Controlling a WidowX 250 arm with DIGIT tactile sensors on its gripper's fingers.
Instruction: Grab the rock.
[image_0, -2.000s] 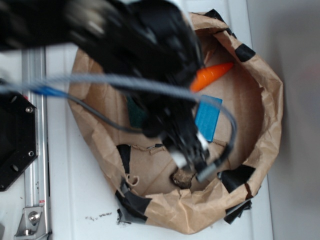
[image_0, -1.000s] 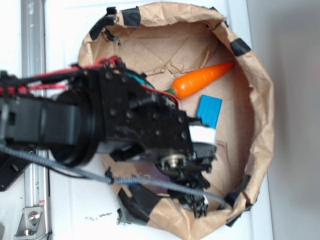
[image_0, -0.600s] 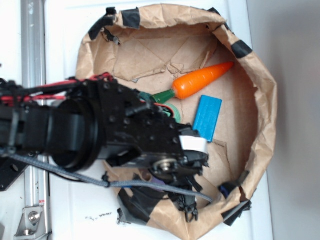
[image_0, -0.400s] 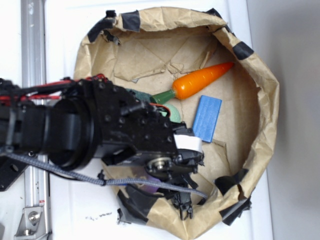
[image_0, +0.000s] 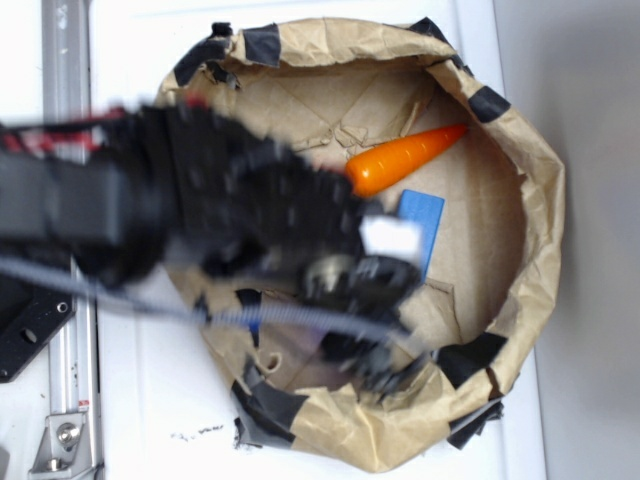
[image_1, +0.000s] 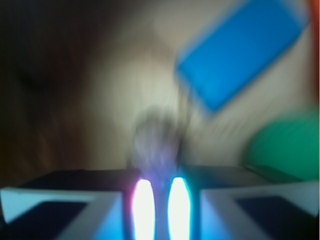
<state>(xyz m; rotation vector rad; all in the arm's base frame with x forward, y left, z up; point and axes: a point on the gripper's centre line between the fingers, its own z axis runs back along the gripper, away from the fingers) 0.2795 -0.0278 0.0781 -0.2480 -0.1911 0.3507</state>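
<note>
In the wrist view the rock (image_1: 157, 137) is a blurred grey-brown lump sitting right at my fingertips, between the two dark fingers. My gripper (image_1: 159, 172) is closed in on it from both sides. In the exterior view the black arm is smeared by motion and reaches into the brown paper bag (image_0: 540, 200). There the gripper (image_0: 385, 365) hangs over the bag's near floor and hides the rock.
An orange carrot (image_0: 400, 160) and a blue block (image_0: 420, 225) lie further in the bag. The blue block (image_1: 240, 50) and a green ball (image_1: 285, 145) show ahead of the jaws. A metal rail (image_0: 60, 60) runs along the left.
The arm came down over the rock at the bag's near side. It is now motion-blurred and lower down, with the bag's near wall springing outward.
</note>
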